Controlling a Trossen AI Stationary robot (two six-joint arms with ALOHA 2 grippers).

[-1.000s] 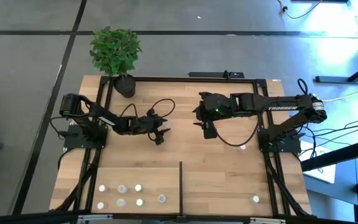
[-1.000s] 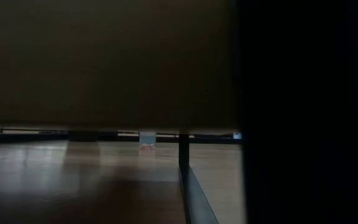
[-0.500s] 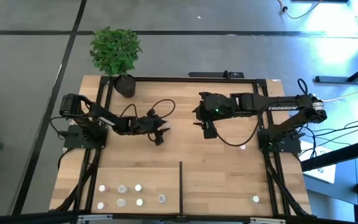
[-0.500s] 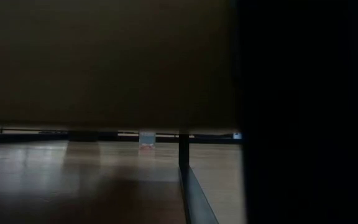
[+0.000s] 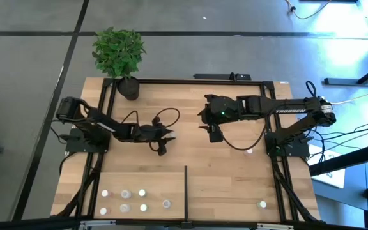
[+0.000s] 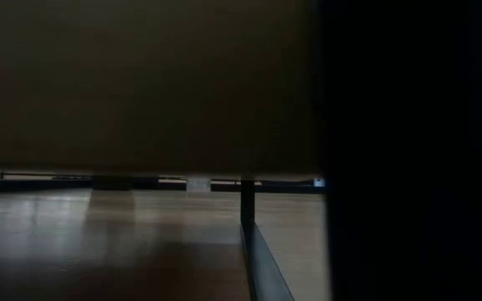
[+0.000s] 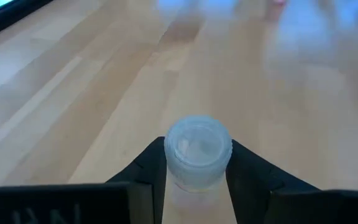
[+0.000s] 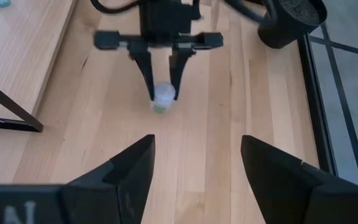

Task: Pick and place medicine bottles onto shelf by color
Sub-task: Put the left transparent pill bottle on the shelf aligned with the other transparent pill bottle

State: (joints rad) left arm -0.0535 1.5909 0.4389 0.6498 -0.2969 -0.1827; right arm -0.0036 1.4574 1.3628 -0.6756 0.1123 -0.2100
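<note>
The step in hand is the pick: at the middle left of the high view, the left gripper (image 5: 161, 148) is low over the narrow-planked wooden tabletop (image 5: 235, 172), and its own wrist view shows the two dark fingers (image 7: 145, 171) pressed against either side of a small clear round medicine bottle with a whitish ribbed cap (image 7: 197, 152), so it looks clamped on that bottle. The right gripper (image 8: 194, 158) waits right of centre with its fingers spread wide and empty, looking across at the same bottle (image 8: 163, 96). Eight more tiny bottles (image 5: 124, 193) already stand on the flat light-wood shelf (image 5: 222, 191) at the bottom of the high view, most left of its short black divider bar (image 5: 185, 188). The next move likely calls for a straight lift, then a carry to the matching side.
</note>
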